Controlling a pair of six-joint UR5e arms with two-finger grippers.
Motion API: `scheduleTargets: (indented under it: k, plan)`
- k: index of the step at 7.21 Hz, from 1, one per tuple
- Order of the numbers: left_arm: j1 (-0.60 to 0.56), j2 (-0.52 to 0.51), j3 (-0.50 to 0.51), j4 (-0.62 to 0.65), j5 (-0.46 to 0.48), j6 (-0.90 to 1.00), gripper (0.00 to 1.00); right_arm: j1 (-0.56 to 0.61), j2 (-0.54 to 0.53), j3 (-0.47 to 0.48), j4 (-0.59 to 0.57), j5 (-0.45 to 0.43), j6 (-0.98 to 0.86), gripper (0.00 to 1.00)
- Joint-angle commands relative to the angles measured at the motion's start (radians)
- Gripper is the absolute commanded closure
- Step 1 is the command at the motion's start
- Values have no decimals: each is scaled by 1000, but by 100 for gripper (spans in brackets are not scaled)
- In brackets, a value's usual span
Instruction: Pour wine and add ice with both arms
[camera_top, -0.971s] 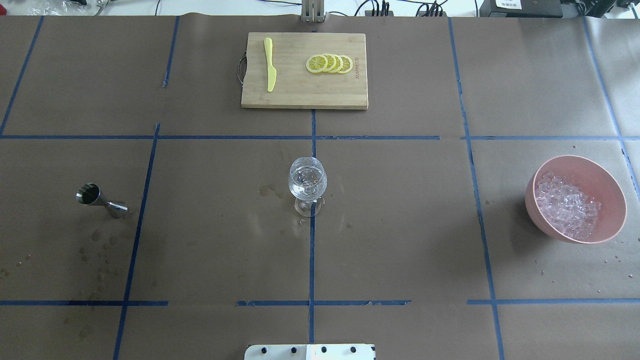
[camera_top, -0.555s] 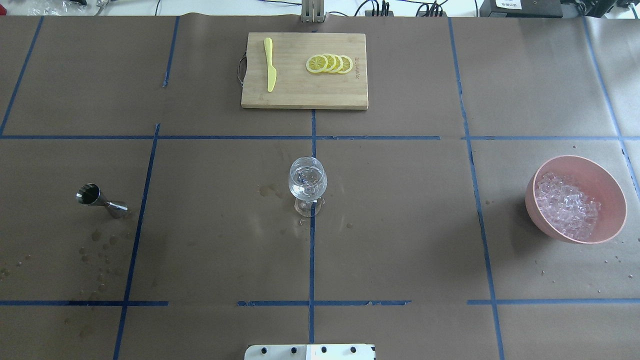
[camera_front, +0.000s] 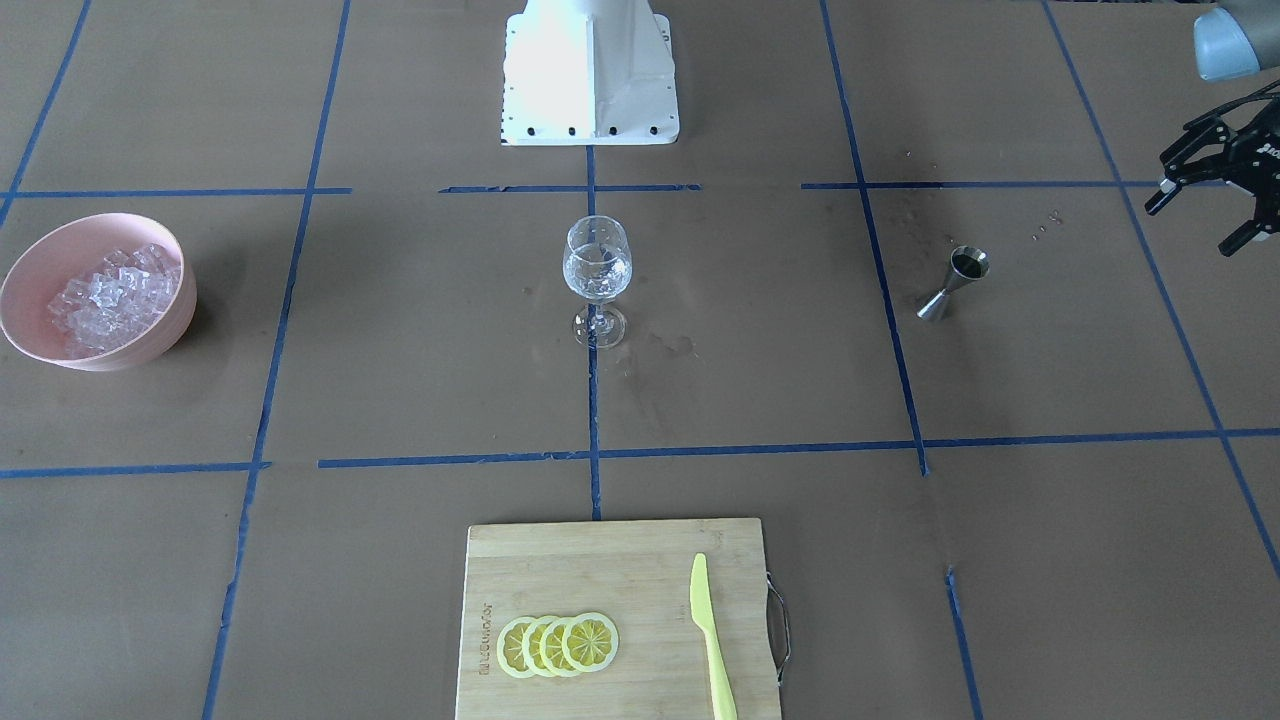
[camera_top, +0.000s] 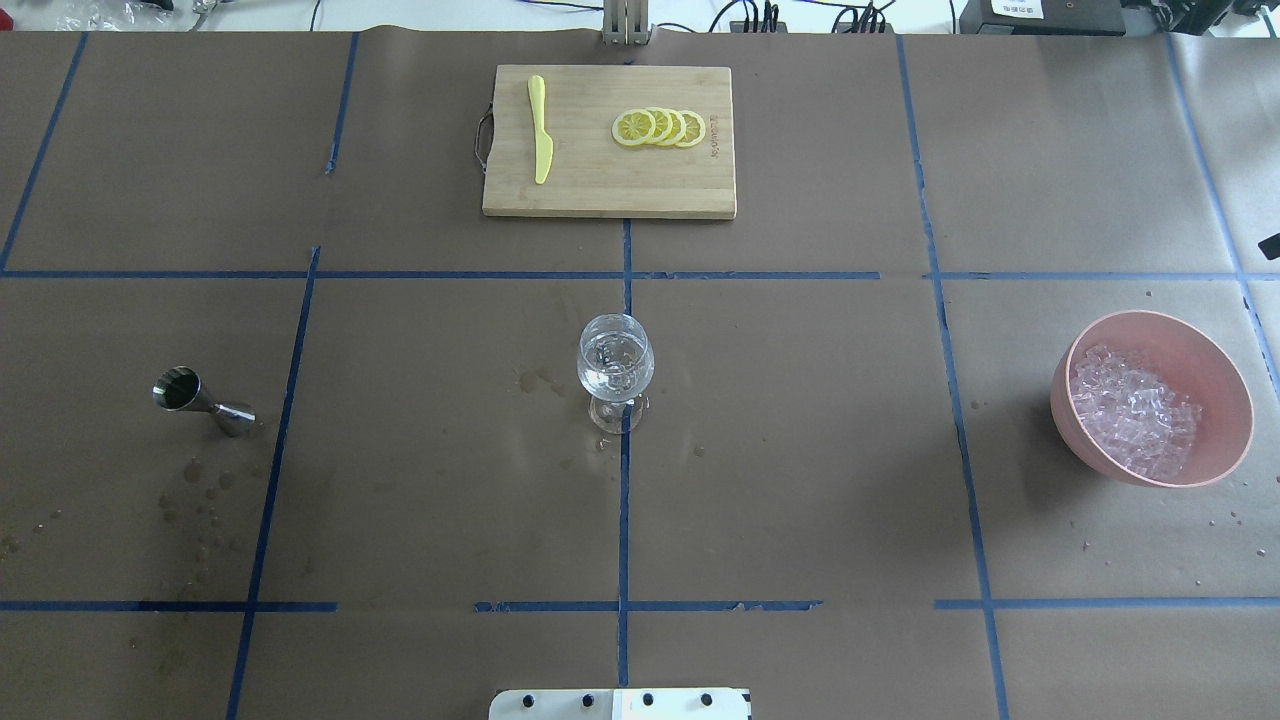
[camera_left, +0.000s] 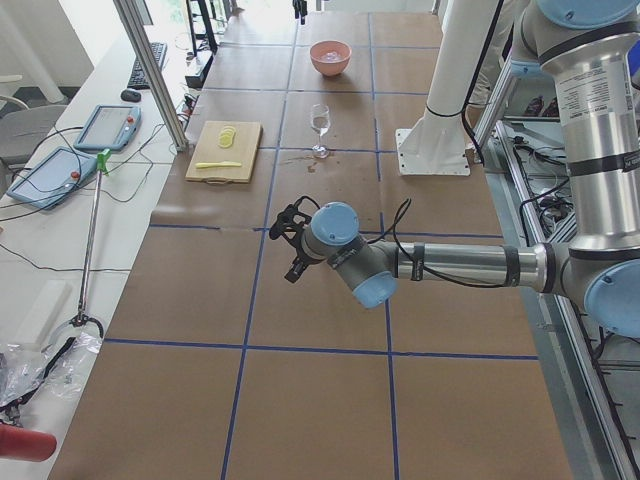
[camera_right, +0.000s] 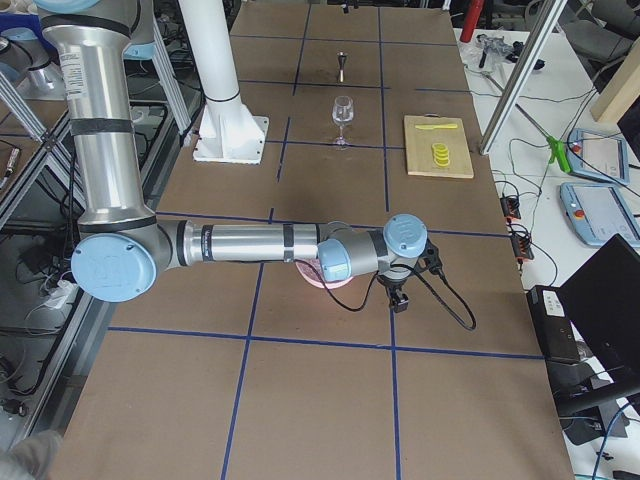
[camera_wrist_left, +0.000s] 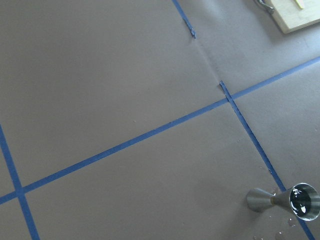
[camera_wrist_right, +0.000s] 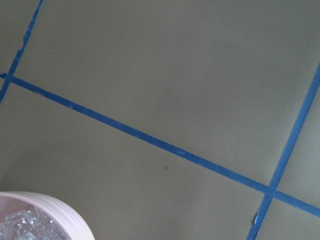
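A clear stemmed wine glass (camera_top: 615, 360) stands upright at the table's centre with clear wine in its bowl; it also shows in the front view (camera_front: 597, 262). A steel jigger (camera_top: 200, 397) stands at the left, also in the left wrist view (camera_wrist_left: 285, 200). A pink bowl (camera_top: 1230, 400) at the right holds the ice (camera_top: 1135, 410). My left gripper (camera_front: 1190, 228) hovers open and empty, left of the jigger (camera_front: 955, 283). Only a black tip of my right gripper (camera_top: 1271, 243) shows, beyond the bowl; it is open.
A wooden cutting board (camera_top: 610, 185) at the far middle carries a yellow knife (camera_top: 540, 130) and several lemon slices (camera_top: 660, 127). Wet spots (camera_top: 200, 500) lie near the jigger. The white base block (camera_top: 620, 704) sits at the near edge.
A black tip of my right gripper has come in at the overhead view's right edge. The glass, jigger and bowl have not moved.
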Motion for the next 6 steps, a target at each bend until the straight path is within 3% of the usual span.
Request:
scheduleTargets:
  k: [1, 3, 6]
  plan:
    - [154, 71, 3, -275, 151, -273, 1, -10, -3, -2, 1, 7, -2, 0]
    - [416, 108, 3, -409, 440, -447, 1, -19, -3, -4, 1, 6, -2, 0]
    - [660, 105, -5, -463, 738, -596, 1, -24, -1, -4, 1, 4, -4, 0]
